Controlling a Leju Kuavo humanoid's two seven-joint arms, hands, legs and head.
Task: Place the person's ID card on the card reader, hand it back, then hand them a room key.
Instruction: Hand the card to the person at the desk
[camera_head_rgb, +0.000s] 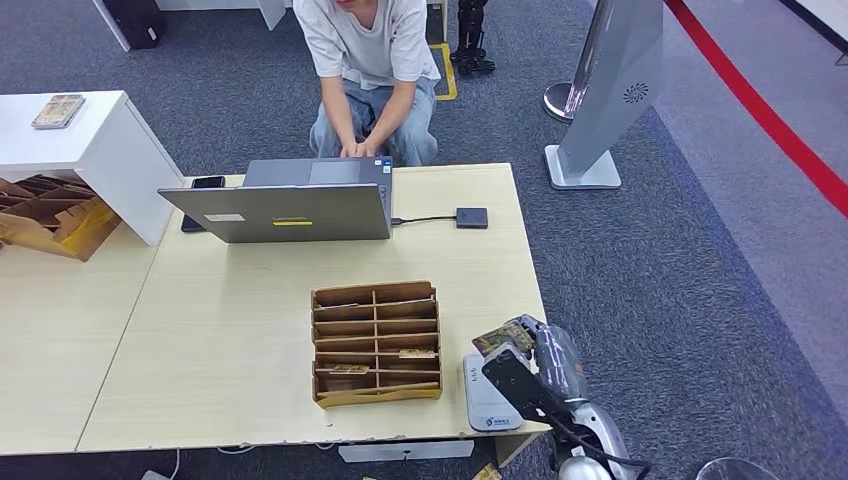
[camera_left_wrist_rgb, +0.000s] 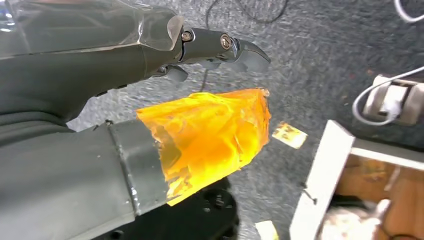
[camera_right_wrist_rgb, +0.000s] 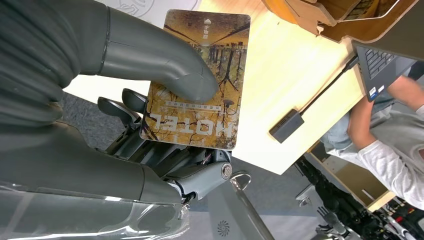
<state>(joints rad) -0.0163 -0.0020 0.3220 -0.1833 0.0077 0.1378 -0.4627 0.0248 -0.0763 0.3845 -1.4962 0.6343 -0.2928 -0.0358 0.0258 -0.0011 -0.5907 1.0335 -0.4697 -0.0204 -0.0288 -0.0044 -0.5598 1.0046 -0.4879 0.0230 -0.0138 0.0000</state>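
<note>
Right hand: the right hand (camera_right_wrist_rgb: 150, 125) grips a hotel card (camera_right_wrist_rgb: 197, 80), thumb (camera_right_wrist_rgb: 165, 62) pressed flat on its printed face, darker fingers (camera_right_wrist_rgb: 125, 102) behind it. In the head view the right hand (camera_head_rgb: 520, 355) is raised at the near right corner of the surface (camera_head_rgb: 230, 330), with the hotel card (camera_head_rgb: 503, 336) tilted above the card reader.
Card: brown and gold print, the word HOTEL readable across one end.
Card reader: small white card reader (camera_head_rgb: 487, 395) lying flat on the surface just right of the wooden rack, partly covered by the hand.
Left hand: the left hand (camera_left_wrist_rgb: 200, 85) is over grey carpet; one dark finger (camera_left_wrist_rgb: 230, 47) is extended, thumb wrapped in crumpled orange film (camera_left_wrist_rgb: 210, 135). Nothing seen in it; fingers apart.
Wooden rack: slotted wooden rack (camera_head_rgb: 376, 342) mid-surface, a few cards in its compartments.
Laptop: grey laptop (camera_head_rgb: 290, 205) at the far edge, lid towards the robot.
Person: a person (camera_head_rgb: 368, 75) in a light shirt is seated behind the laptop, hands together in the lap.
Small black box: small black box (camera_head_rgb: 471, 217) cabled to the laptop, right of it.
</note>
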